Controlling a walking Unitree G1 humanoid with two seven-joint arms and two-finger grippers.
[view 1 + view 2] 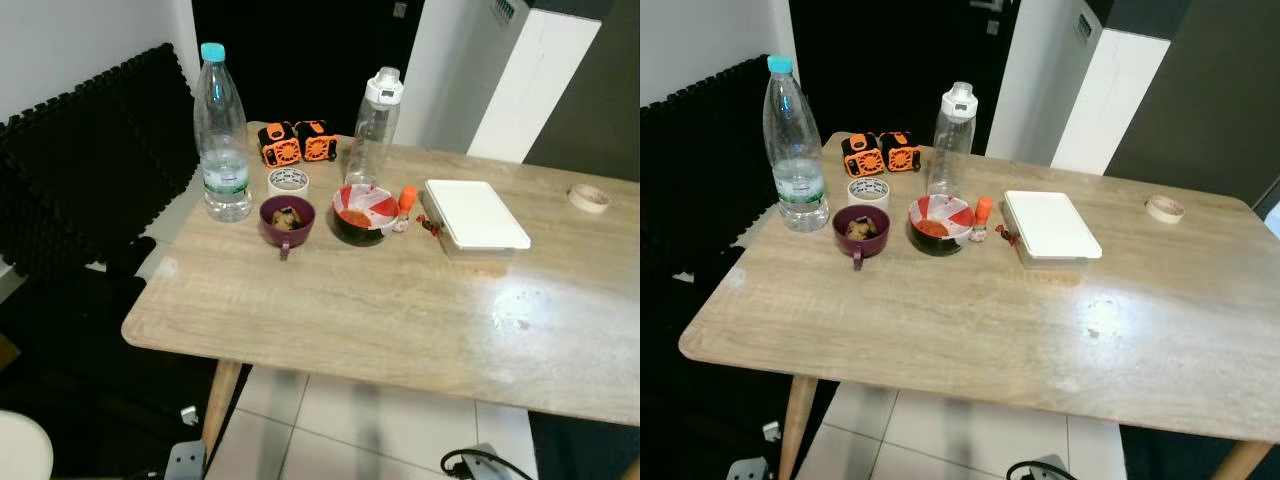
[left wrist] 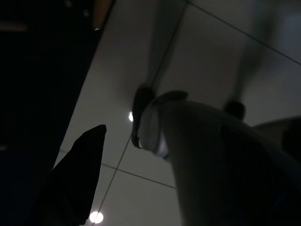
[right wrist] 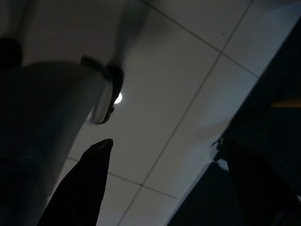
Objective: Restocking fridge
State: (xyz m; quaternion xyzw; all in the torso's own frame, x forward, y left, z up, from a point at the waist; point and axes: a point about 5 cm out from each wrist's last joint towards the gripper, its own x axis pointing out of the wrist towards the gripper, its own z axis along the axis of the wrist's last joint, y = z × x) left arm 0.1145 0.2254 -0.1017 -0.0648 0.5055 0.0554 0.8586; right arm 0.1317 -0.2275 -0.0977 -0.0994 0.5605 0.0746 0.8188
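I am standing before the table (image 1: 970,320), both arms hanging idle over the floor tiles; I cannot tell either gripper's state. The food is waiting grouped at the far side: water bottle (image 1: 793,150), purple bowl (image 1: 861,229), red bowl (image 1: 940,224), white box (image 1: 1050,226)

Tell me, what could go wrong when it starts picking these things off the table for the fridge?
The tall water bottle stands upright left of the purple cup and the clear bottle right behind the red bowl, so a reach past one could tip the other. Both dishes are open with food inside, so a tilted lift could spill. The small orange-capped bottle is wedged between the bowl and the white box and could easily be knocked over.
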